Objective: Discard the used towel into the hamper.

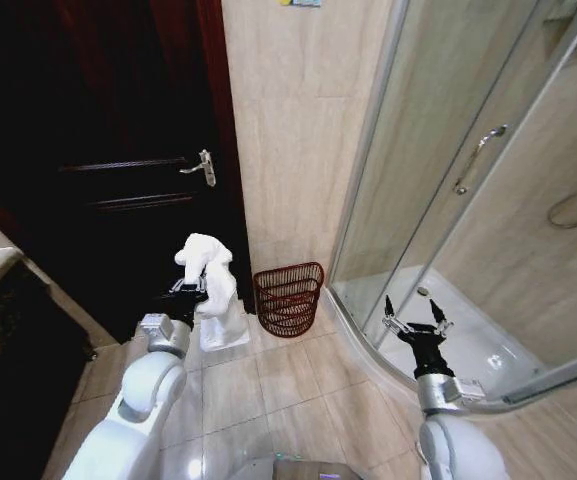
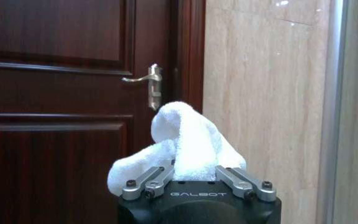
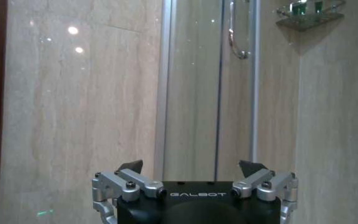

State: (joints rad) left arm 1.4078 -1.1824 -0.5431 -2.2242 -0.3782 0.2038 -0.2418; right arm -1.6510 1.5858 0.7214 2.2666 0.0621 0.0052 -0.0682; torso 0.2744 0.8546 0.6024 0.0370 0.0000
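My left gripper (image 1: 190, 287) is shut on a white towel (image 1: 212, 282), which bunches above the fingers and hangs down toward the floor. The left wrist view has the towel (image 2: 185, 147) bulging up between the closed fingers, facing the dark door. The hamper (image 1: 289, 298), a dark reddish-brown barred basket, stands on the floor against the tiled wall, just right of the towel and a little farther from me. My right gripper (image 1: 415, 321) is held open in front of the shower, with nothing between its fingers (image 3: 131, 166).
A dark wooden door (image 1: 118, 150) with a metal handle (image 1: 202, 167) stands to the left. A glass shower enclosure (image 1: 468, 180) with a curved threshold takes the right side. Beige floor tiles (image 1: 268, 390) lie between me and the hamper.
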